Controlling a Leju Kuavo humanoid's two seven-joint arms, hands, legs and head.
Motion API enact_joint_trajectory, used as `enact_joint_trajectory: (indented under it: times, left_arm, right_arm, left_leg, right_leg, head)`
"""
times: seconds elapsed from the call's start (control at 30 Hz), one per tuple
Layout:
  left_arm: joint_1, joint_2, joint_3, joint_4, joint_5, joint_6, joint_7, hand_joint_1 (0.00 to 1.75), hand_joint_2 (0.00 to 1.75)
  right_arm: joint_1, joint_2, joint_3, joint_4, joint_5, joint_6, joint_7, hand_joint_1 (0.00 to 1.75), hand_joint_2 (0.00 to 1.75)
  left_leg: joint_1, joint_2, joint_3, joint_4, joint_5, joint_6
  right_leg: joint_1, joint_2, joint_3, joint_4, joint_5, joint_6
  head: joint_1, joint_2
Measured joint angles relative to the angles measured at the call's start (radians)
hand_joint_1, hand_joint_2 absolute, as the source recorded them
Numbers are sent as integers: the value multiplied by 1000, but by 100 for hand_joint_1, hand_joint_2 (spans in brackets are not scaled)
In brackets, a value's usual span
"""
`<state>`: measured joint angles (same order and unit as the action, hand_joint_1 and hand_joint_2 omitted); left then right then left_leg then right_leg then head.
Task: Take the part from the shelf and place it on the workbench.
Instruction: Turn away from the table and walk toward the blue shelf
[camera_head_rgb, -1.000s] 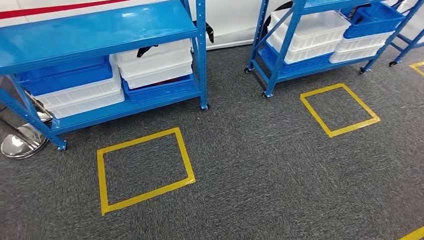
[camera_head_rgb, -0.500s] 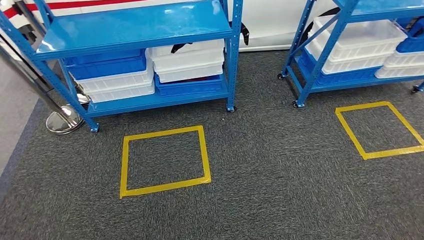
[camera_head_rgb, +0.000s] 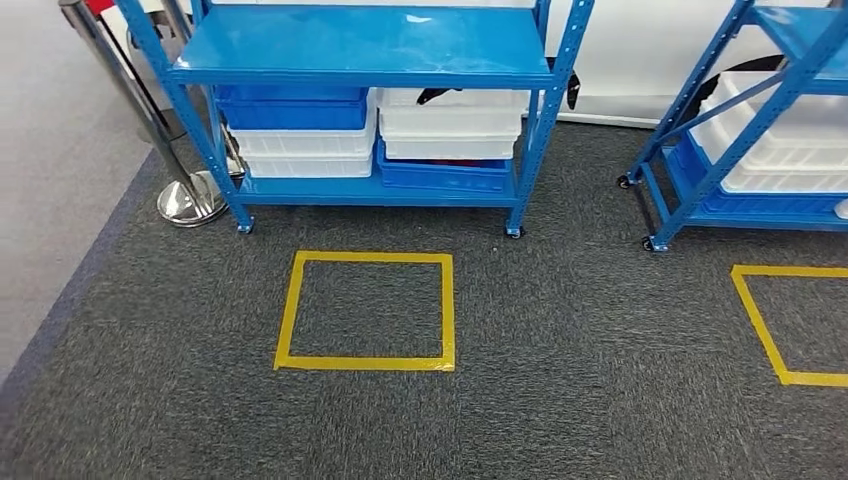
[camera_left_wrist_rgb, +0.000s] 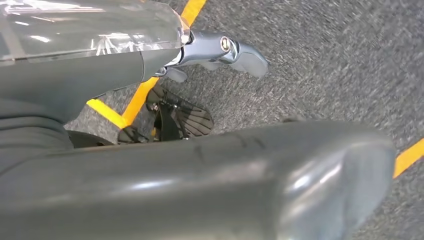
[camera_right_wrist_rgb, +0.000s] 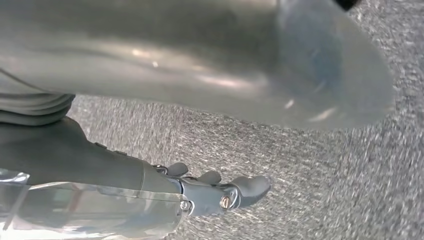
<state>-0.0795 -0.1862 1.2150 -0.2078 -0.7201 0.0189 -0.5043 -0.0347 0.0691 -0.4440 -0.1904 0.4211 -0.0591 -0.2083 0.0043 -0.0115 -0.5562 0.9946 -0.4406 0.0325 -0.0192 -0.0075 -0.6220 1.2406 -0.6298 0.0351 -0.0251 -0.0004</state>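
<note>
A blue metal shelf (camera_head_rgb: 370, 45) stands straight ahead in the head view, its upper board bare. On its lower board a blue bin (camera_head_rgb: 295, 108) tops white bins at the left, and white bins (camera_head_rgb: 450, 125) sit on another blue bin (camera_head_rgb: 445, 177) at the right. A black item (camera_head_rgb: 440, 95) pokes out of the top white bin. My left hand (camera_left_wrist_rgb: 190, 170) hangs over the dark carpet with its fingers (camera_left_wrist_rgb: 235, 50) stretched out and nothing in them. My right hand (camera_right_wrist_rgb: 115, 170) hangs the same way, fingers (camera_right_wrist_rgb: 245, 187) straight and empty.
A yellow taped square (camera_head_rgb: 368, 310) marks the carpet in front of the shelf, and part of a second square (camera_head_rgb: 790, 330) lies at the right. A second blue shelf (camera_head_rgb: 740, 110) with white bins stands at the right. A chrome stanchion (camera_head_rgb: 190, 200) stands by the shelf's left leg.
The whole picture has shifted: the camera has turned left, so the left shelf and its yellow square now sit squarely ahead, and the second shelf has slid to the right edge.
</note>
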Motion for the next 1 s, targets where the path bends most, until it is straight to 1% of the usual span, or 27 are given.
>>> enact_joint_trajectory:
  times: [0.03,0.07,0.1,0.13,0.17,0.2,0.23,0.27,0.33,0.37,0.4,0.43,0.47,0.5,0.53,0.57,0.6,0.63,0.7,0.73,0.77,0.83,0.87,0.9,0.93,0.97,1.0]
  left_arm:
    - [1,0,0,0,2,1,2,0,0]
    - [2,0,0,0,5,2,5,0,0]
    - [3,0,0,1,7,3,8,0,0]
    - [4,0,1,1,9,4,9,0,0]
    - [4,0,1,1,10,5,10,0,0]
    - [3,0,1,1,10,5,11,0,0]
    - [3,0,1,1,10,5,11,0,0]
    - [3,0,1,1,10,5,11,0,0]
    - [6,0,2,1,12,6,11,0,0]
    - [8,1,3,1,13,6,11,0,0]
    - [8,1,3,1,14,6,11,0,0]
    - [7,2,3,1,16,6,11,0,0]
    - [5,2,4,1,18,6,11,0,0]
    - [5,2,4,2,19,5,11,0,0]
    - [5,2,4,2,19,3,11,0,0]
    - [6,2,4,2,20,1,11,0,0]
    - [7,2,4,2,20,0,11,0,0]
    - [8,2,4,2,20,-1,11,0,0]
    - [6,2,4,2,19,-2,11,0,0]
    - [5,2,4,2,19,-3,11,0,0]
    - [5,2,4,2,19,-3,11,0,0]
    - [6,2,4,2,18,-4,12,0,0]
    - [7,2,4,2,17,-3,12,0,0]
    - [7,2,5,2,17,-3,13,0,0]
    - [5,1,5,2,16,-3,13,0,0]
    - [4,1,5,2,16,-2,14,0,0]
    - [3,1,5,2,15,-2,14,0,0]
  right_arm:
    - [1,0,0,0,4,3,0,0,0]
    - [2,0,0,1,8,5,0,0,0]
    - [2,-1,0,1,12,6,0,0,0]
    - [3,-1,0,1,15,6,0,0,0]
    - [3,-2,0,1,16,6,0,0,0]
    - [3,-2,0,2,18,6,0,0,0]
    - [3,-3,1,2,20,6,0,0,0]
    - [1,-3,1,2,21,6,0,0,0]
    - [-4,-2,1,2,24,7,0,0,0]
    - [-5,-2,2,2,25,8,0,0,0]
    - [-4,-1,2,2,26,10,-1,0,0]
    - [-2,-1,2,2,27,11,-2,0,0]
    - [1,-1,2,2,27,13,-3,0,0]
    - [2,-2,2,2,27,14,-3,0,0]
    - [3,-2,2,2,27,16,-4,0,0]
    - [3,-2,2,2,27,17,-5,0,0]
    - [3,-2,2,2,27,19,-6,0,0]
    - [3,-2,2,2,26,20,-9,0,0]
    - [3,-1,2,2,26,20,-13,0,0]
    - [3,-1,2,2,26,19,-14,0,0]
    - [1,-2,2,2,26,18,-14,0,0]
    - [-4,-2,2,2,27,17,-14,0,0]
    - [-5,-3,2,2,28,17,-15,0,0]
    - [-6,-3,2,2,29,18,-15,0,0]
    - [-4,-4,2,2,31,18,-16,0,0]
    - [-1,-5,2,2,31,19,-16,0,0]
    - [1,-5,2,2,31,20,-16,0,0]
  left_leg:
    - [-1,-14,0,1,0,0]
    - [-1,-30,1,3,-1,0]
    - [-1,-45,2,4,-2,-1]
    - [-1,-59,4,7,-4,-4]
    - [-2,-72,4,10,-6,-7]
    - [-3,-83,2,13,-8,-11]
    - [-3,-93,-1,16,-10,-16]
    - [-2,-102,-4,16,-10,-23]
    - [1,-114,-7,16,-10,-34]
    - [-1,-102,-12,27,-18,-39]
    - [-2,-79,-26,57,-37,-43]
    - [-1,-49,-50,108,-66,-47]
    - [0,-22,-84,175,-100,-51]
    - [3,-7,-118,243,-128,-55]
    - [6,1,-143,289,-140,-58]
    - [7,5,-150,300,-134,-60]
    - [8,9,-135,269,-108,-60]
    - [8,20,-101,203,-70,-57]
    - [2,64,-31,67,-18,-45]
    - [-2,79,-12,31,-9,-38]
    - [-5,85,-8,19,-9,-33]
    - [-5,68,-9,15,-5,-23]
    - [-3,62,-7,10,-2,-16]
    - [0,55,-5,4,2,-10]
    - [3,50,-3,-1,5,-4]
    - [2,44,-5,-2,6,-1]
    - [1,38,-7,-2,6,2]
  right_leg:
    - [0,3,-23,38,-5,0]
    - [-1,4,-29,39,13,0]
    - [-1,8,-15,-1,49,-1]
    - [-3,19,11,-69,94,-3]
    - [-4,39,38,-136,126,-5]
    - [-4,56,59,-186,145,-7]
    - [-3,68,69,-214,151,-9]
    - [-1,70,72,-219,146,-11]
    - [-2,50,76,-225,148,-20]
    - [-5,39,79,-229,150,-28]
    - [-7,26,82,-234,151,-35]
    - [-7,12,83,-237,151,-40]
    - [-5,-1,84,-237,149,-44]
    - [-2,-14,84,-237,148,-46]
    - [0,-27,85,-237,146,-47]
    - [0,-40,87,-237,144,-46]
    - [1,-52,90,-236,142,-44]
    - [1,-63,95,-236,139,-42]
    - [4,-82,105,-236,132,-34]
    - [6,-89,108,-236,129,-29]
    - [7,-95,110,-237,128,-24]
    - [7,-101,114,-238,126,-12]
    - [5,-87,113,-231,119,-7]
    - [4,-64,105,-209,102,-3]
    - [3,-36,85,-165,74,0]
    - [2,-13,53,-102,40,1]
    - [2,-1,17,-32,9,2]
  head:
    - [0,0]
    - [0,0]
    - [0,0]
    - [0,0]
    - [0,0]
    - [0,0]
    - [0,0]
    - [0,0]
    - [0,0]
    - [-1,0]
    - [-1,0]
    - [-2,0]
    - [-2,0]
    - [-2,0]
    - [-2,0]
    - [-2,0]
    - [-2,0]
    - [-2,0]
    - [-2,0]
    - [-2,0]
    - [-2,0]
    - [-2,0]
    - [-2,0]
    - [-2,0]
    - [-2,0]
    - [-2,0]
    - [-1,0]
